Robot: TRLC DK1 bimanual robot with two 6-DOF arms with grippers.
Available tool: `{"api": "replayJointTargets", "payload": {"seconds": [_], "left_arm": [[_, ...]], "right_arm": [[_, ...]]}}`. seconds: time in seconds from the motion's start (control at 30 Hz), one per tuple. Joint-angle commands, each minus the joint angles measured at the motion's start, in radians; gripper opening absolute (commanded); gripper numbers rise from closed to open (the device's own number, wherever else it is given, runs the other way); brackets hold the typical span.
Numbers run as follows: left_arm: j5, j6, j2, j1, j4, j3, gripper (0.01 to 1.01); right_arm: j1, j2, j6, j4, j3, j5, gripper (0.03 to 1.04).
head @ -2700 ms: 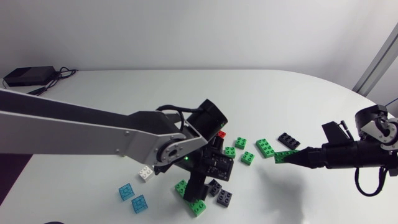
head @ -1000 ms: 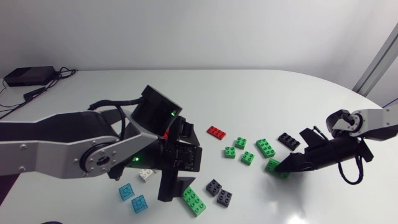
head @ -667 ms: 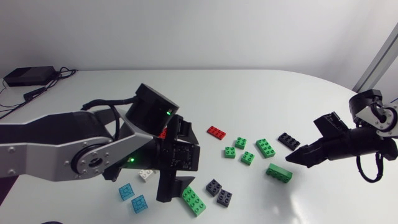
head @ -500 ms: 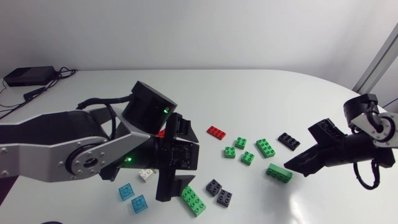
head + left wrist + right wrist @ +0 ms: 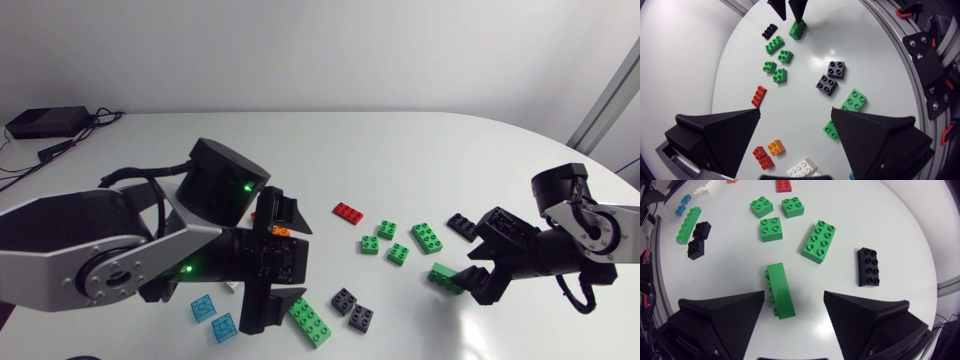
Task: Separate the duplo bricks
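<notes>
**Both sets of jaws spread wide, gripping nothing**

Left wrist view: the jaws of the left gripper (image 5: 796, 111) gape wide, with red, orange and white bricks on the table (image 5: 880, 55) showing between them; a long green plastic brick (image 5: 855, 99) lies partly hidden by one finger; two dark grey four-stud bricks (image 5: 836, 69) sit just ahead of it, corner to corner; a long red brick (image 5: 759, 96) lies ahead of the other finger; a small orange brick (image 5: 775, 146) lies under the gripper.

Right wrist view: the right gripper (image 5: 794, 296) stands just as wide; a green brick tipped on its side (image 5: 780, 292) lies on the table between its fingers, close to one and apart from the other; whether it touches the near finger I cannot tell; ahead lie a flat green eight-stud brick (image 5: 818, 241), a black eight-stud brick (image 5: 869, 267) and three small green square bricks (image 5: 772, 229).

Head view: the tipped brick sits at the right gripper's tips; two pale blue square bricks (image 5: 203, 308) lie beside the left gripper.
</notes>
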Motion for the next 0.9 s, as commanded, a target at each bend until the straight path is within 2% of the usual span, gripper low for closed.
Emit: {"api": "replayJointTargets", "payload": {"seconds": [0.0,0.3,0.5,0.67,0.87], "left_arm": [[0.001,-0.018,-0.022,-0.005,0.003,-0.025,0.985],[0.001,-0.019,-0.023,-0.006,0.028,-0.037,0.985],[0.001,-0.026,-0.023,-0.008,0.035,-0.045,0.985],[0.001,-0.026,-0.023,-0.008,0.043,-0.051,0.985],[0.001,-0.026,-0.023,-0.011,0.044,-0.057,0.985]], "right_arm": [[0.009,0.006,-0.048,0.009,-0.04,0.009,0.84],[0.007,0.02,-0.124,0.058,-0.104,0.009,0.79],[-0.005,0.02,-0.145,0.064,-0.115,-0.003,0.56],[-0.007,0.015,-0.145,0.064,-0.12,-0.026,0.26],[-0.057,0.011,-0.154,0.003,-0.098,-0.116,0.25]]}}
